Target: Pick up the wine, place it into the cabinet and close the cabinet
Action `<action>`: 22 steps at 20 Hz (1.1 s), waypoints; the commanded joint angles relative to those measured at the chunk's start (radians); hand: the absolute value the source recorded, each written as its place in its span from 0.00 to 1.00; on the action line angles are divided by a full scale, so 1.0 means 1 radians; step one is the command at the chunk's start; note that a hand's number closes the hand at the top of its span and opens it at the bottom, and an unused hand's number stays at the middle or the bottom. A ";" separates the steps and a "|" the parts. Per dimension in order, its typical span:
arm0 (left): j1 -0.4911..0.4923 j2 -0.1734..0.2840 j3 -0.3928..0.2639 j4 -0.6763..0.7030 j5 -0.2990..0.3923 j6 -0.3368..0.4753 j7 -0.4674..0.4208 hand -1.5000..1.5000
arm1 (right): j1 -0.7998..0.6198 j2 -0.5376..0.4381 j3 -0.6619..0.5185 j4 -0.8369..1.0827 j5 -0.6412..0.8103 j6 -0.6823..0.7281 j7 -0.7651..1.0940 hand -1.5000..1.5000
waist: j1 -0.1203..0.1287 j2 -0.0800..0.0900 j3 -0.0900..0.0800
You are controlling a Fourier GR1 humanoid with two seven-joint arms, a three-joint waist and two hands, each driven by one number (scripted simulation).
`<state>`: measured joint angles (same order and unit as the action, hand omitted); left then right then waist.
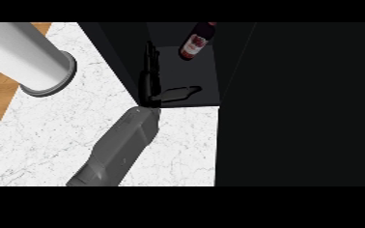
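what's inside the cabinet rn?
The wine bottle stands at the back of the dark cabinet, and the hand reaches in at its left wall. The right part is black; contents cannot be seen.

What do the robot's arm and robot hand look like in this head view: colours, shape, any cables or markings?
One forearm shows: a smooth grey casing, boxy with rounded edges, widest toward the lower edge and narrowing at the wrist. It ends in a slim black robot hand with thin fingers, hard to make out against the dark cabinet. No cables, markings or sleeves are visible.
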<state>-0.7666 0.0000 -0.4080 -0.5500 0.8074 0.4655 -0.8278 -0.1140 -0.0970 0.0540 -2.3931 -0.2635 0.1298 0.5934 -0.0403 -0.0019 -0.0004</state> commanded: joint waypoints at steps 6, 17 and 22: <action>0.242 0.000 -0.240 -0.386 -0.019 0.239 0.038 0.00 | 0.010 -0.034 -0.074 -0.080 -0.049 -0.008 0.045 0.00 | 0.039 -0.002 0.001; 0.474 0.070 -0.372 -0.829 -0.139 0.395 0.130 0.00 | 0.072 -0.012 -0.018 -0.158 0.000 -0.021 0.047 0.00 | 0.042 -0.003 0.000; 0.611 0.087 -0.433 -0.980 -0.219 0.507 0.147 0.00 | 0.085 -0.012 -0.042 -0.099 0.004 0.006 -0.024 0.00 | 0.044 -0.003 0.001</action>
<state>-0.2584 0.0421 -0.8025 -1.4012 0.6365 0.8871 -0.6883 -0.0733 -0.1199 0.0080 -2.4031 -0.2529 0.1378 0.5647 0.0013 -0.0047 0.0003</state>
